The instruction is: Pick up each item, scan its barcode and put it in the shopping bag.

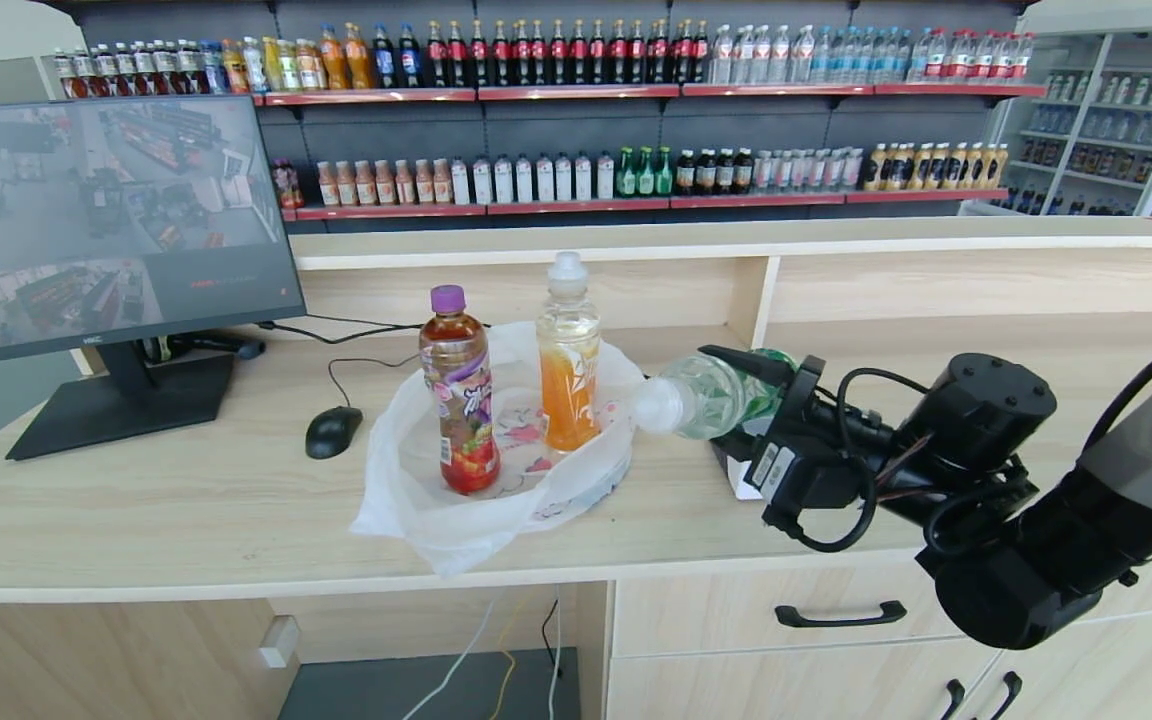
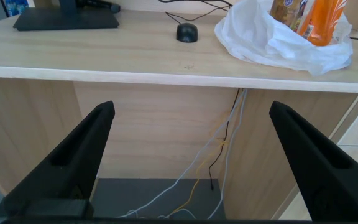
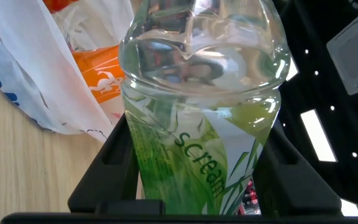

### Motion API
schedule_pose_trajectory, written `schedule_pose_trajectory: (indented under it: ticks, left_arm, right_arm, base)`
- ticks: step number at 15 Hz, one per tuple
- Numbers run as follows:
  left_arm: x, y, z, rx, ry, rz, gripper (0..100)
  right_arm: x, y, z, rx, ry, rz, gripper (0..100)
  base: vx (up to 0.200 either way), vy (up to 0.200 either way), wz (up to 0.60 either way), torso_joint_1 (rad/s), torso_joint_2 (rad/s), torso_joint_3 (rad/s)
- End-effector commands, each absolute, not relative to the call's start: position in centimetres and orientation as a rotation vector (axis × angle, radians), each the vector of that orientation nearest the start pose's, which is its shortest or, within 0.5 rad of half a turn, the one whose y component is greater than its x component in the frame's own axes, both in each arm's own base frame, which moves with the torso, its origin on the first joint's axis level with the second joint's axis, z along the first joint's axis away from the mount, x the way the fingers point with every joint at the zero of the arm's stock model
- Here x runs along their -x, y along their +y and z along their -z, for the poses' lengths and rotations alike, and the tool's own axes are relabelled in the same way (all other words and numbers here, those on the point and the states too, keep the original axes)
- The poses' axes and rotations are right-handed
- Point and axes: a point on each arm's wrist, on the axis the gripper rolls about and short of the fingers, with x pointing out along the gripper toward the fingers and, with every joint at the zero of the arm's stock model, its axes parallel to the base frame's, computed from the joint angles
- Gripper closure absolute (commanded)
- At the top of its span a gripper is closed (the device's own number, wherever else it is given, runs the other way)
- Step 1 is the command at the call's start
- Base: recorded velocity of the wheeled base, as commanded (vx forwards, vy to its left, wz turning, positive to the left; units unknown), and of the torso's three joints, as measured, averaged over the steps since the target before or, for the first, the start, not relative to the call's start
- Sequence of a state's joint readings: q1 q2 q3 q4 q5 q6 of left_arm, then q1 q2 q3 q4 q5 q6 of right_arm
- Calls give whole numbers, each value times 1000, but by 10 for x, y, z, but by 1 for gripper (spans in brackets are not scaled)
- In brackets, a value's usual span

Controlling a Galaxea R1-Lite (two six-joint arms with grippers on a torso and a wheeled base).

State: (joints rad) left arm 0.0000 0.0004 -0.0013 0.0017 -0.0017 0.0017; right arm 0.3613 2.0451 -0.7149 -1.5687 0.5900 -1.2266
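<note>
Left wrist view, left pincer [image 2: 191, 109]: spread, holding nothing, hanging low in front of the bench [image 2: 104, 56] edge. Likely parked clear of the working arm.
Right pincer [image 1: 721, 405]: pinching the clear bottle [image 1: 706, 395] across its green label, one finger on each side of the body.
Clear bottle, pose: on its side above the bench, white cap leading away from the pincer toward the bag. A mid-body grip leaves the cap end free to go in first.
Under the pincer: small white box. Possibly the scanner; cannot tell.
Shopping bag [image 1: 436, 510]: just beside the right pincer, on its left. Mouth slumped open on the bench, so a sideways entry looks workable.
In the bag: purple-capped bottle [image 1: 458, 400] and orange bottle [image 1: 568, 370], both upright; the orange one stands nearer the pincer and may block the incoming cap.
Stage, judged: third item, before the scan.
Beyond the bag: mouse [image 1: 333, 432], then monitor [image 1: 106, 220], well apart from the pincer.
Farthest: drink shelves [image 1: 576, 95].
</note>
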Motion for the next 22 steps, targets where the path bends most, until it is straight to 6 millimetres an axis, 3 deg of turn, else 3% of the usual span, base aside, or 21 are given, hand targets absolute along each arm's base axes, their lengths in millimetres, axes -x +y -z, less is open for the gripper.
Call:
schedule_pose_trajectory:
  ticks: [1, 4, 8, 10, 13, 15, 18, 20, 22]
  left_arm:
    - [23, 0, -76, -2, 0, 2, 0]
    - [23, 0, -76, -2, 0, 2, 0]
    - [23, 0, -75, -3, 2, 2, 0]
    - [23, 0, -76, -3, 0, 2, 0]
    - [23, 0, -76, -3, 0, 2, 0]
    - [23, 0, -76, -3, 0, 2, 0]
    - [23, 0, -76, -3, 0, 2, 0]
    - [23, 0, -76, -2, 0, 2, 0]
    - [23, 0, -76, 0, 0, 2, 0]
  right_arm:
    - [-311, 132, -160, 1121, -836, -645, 100]
    - [-289, 143, -184, 1014, -887, -682, 100]
    - [-263, 132, -225, 808, -879, -620, 100]
    - [-246, 130, -235, 692, -829, -571, 100]
    - [-221, 134, -221, 340, -590, -523, 100]
    - [-227, 137, -216, 61, -471, -464, 100]
    - [-244, 147, -196, -139, -349, -413, 100]
    - [-259, 154, -199, -196, -361, -355, 100]
    - [-260, 164, -193, -161, -349, -373, 100]
  base:
    - [0, 0, 0, 0, 0, 0]
    - [0, 0, 0, 0, 0, 0]
    - [0, 0, 0, 0, 0, 0]
    - [0, 0, 0, 0, 0, 0]
    - [0, 0, 0, 0, 0, 0]
    - [0, 0, 0, 0, 0, 0]
    - [0, 0, 0, 0, 0, 0]
    - [0, 0, 0, 0, 0, 0]
    - [0, 0, 0, 0, 0, 0]
